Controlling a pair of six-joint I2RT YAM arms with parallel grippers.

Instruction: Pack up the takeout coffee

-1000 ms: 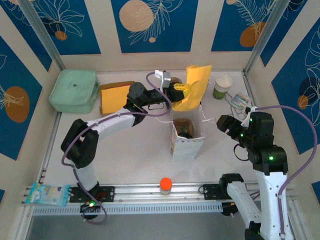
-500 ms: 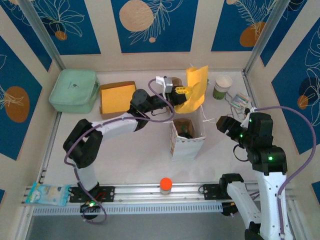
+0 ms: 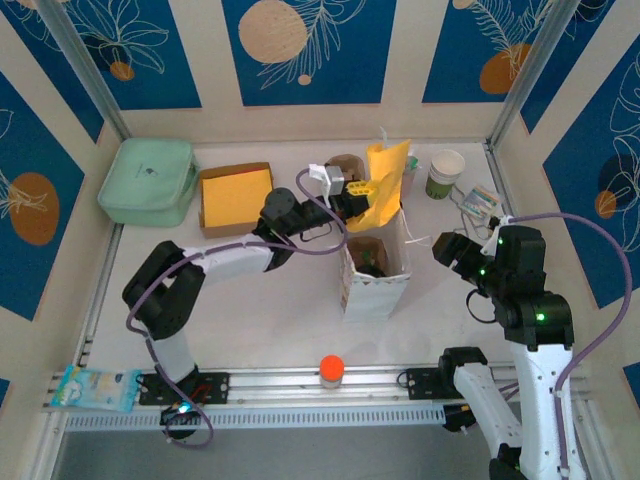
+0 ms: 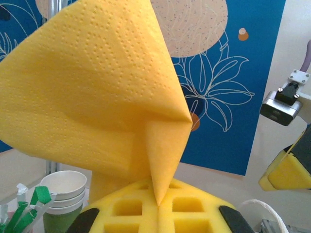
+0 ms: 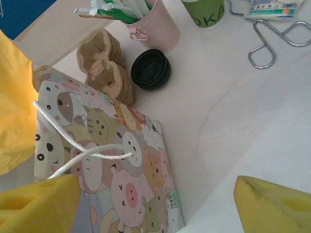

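At ten o'clock on worktop (image 3: pixel 260 300), mint pouch (image 3: pixel 148 180) beside yellow box (image 3: pixel 236 195); at one, lidless cup (image 3: pixel 445 173); at six, orange-capped bottle (image 3: pixel 331 369).

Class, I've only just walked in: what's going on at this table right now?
The left end effector is shut on a yellow napkin, holding it up above the back of the open paper bag. The right end effector hangs open to the bag's right, holding nothing. A round black lid sits on the table beside the pink cup, outside the bag. Whether a cup is under it cannot be told.
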